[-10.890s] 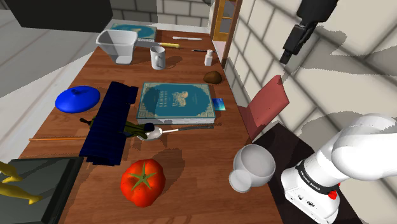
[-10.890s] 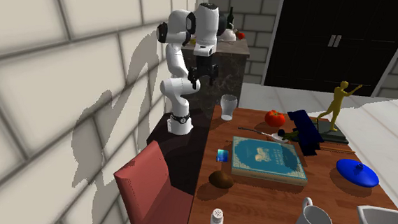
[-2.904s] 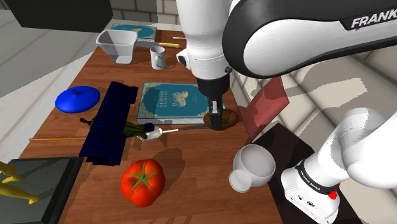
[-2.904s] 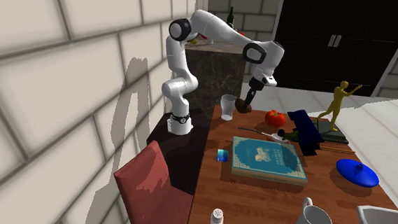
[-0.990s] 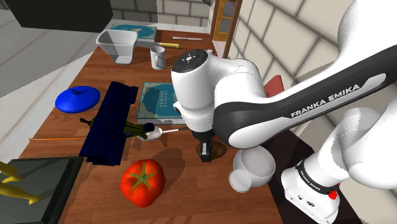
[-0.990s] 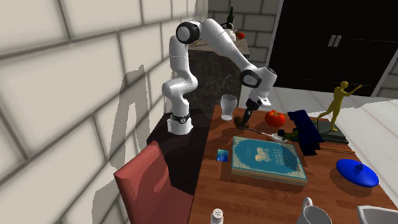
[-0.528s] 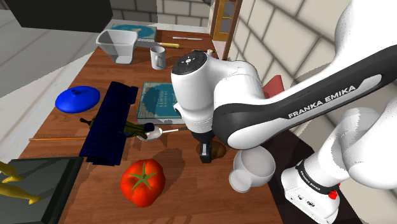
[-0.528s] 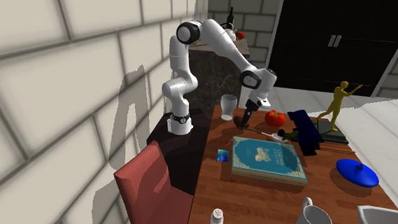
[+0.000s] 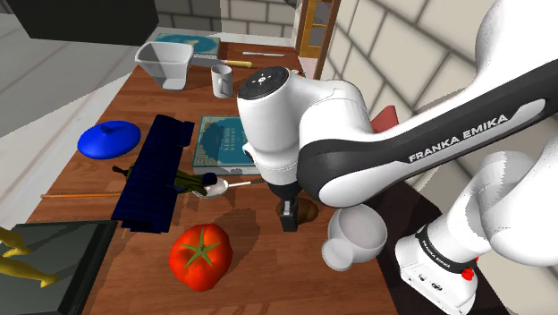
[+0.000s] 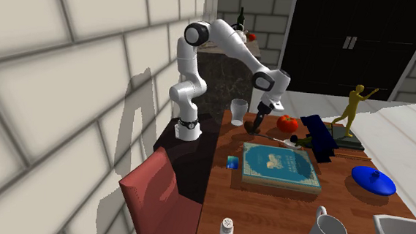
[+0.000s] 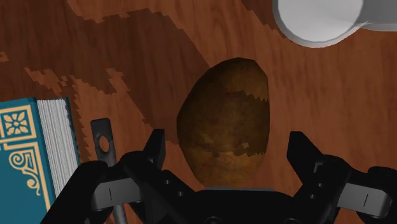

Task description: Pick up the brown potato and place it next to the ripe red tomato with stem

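Where the wooden desk [image 9: 259, 268] runs along the brick wall, the white arm [image 9: 358, 134] bends low over its near end, wrist pointing down at the wood. A teal book [image 9: 224, 143] with gold ornament lies flat near the middle of the desk, and a long dark blue object [image 9: 152, 174] lies beside it on the shoulder view's left.

The red tomato [image 9: 200, 255], its green stem up, sits on the desk towards the bottom of the shoulder view. A white cup [image 9: 356, 234] stands upright by the desk's edge, at the shoulder view's right.

The brown potato [image 11: 226, 121] rests on the desk between the book's corner and the white cup, touching neither. In the shoulder view it is a little up and to the right of the tomato, near it, with bare wood between them.

The black end effector [image 11: 227, 143] stands wide over the potato. One finger [image 11: 156, 143] is on each side, and a gap of wood shows between each tip and the skin, so the potato is not held. A thin grey spoon handle [image 11: 102, 143] lies between the book and the nearer finger.
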Tool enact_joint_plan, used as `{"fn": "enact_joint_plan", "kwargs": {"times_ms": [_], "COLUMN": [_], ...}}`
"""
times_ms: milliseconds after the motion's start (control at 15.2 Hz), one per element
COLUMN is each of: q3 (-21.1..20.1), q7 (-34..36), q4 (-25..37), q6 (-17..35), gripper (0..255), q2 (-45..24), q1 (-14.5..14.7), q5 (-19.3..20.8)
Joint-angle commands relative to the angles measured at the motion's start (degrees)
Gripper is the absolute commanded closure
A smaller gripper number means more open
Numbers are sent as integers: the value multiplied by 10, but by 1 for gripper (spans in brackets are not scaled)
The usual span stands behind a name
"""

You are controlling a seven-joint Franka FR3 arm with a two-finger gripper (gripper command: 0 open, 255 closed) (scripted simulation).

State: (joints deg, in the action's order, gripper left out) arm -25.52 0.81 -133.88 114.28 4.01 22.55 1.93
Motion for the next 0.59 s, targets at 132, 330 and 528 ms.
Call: {"fn": "enact_joint_plan", "kwargs": {"times_ms": [132, 330, 528], "q3": [0, 0, 0], "q7": [-4, -4, -4], "q4": [41, 41, 41], "q6": [-53, -53, -53], "gripper": [0, 0, 0], "q2": [13, 13, 13], "q1": [1, 1, 1], "q5": [-7, -7, -7]}}
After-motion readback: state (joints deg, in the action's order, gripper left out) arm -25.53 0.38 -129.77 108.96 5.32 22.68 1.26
